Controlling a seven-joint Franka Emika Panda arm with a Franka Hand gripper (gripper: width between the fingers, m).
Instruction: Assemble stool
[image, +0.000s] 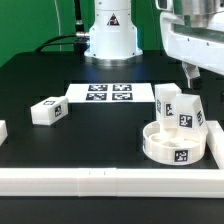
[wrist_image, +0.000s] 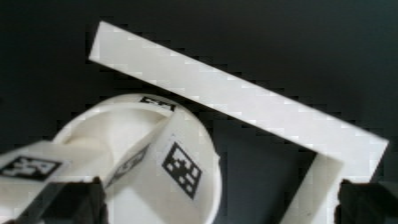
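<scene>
Nearest in the exterior view, the front border rail (image: 90, 180) runs along the edge of the black table (image: 100, 140). The round white seat (image: 156, 149) lies just behind it, at the exterior view's right. The wrist view shows it tucked near the corner where two rails meet. That placing is probably deliberate, since the rails can brace the disc against sliding or turning while legs are fitted. Two tagged legs stand upright from the seat, a nearer leg (image: 191, 116) and a farther leg (image: 167, 104), apparently in its sockets, though how deeply they sit cannot be told. The gripper (image: 189, 78) hangs off to their right in the exterior view with its jaws spread wide and nothing held between them. This suits either letting go of a fitted leg or lining up over one. Any descent here is tight, because the two legs stand close together and a finger could knock the neighbour. Farther back and well apart, at the exterior view's left, a loose leg (image: 47, 111) lies on its side with open table around it, so it looks the likely next pick. Another white part (image: 2, 128) is cut off by the left edge and cannot be identified. Beyond lies the marker board (image: 110, 93), flat and out of the way, and behind it stands the robot base (image: 108, 40).
</scene>
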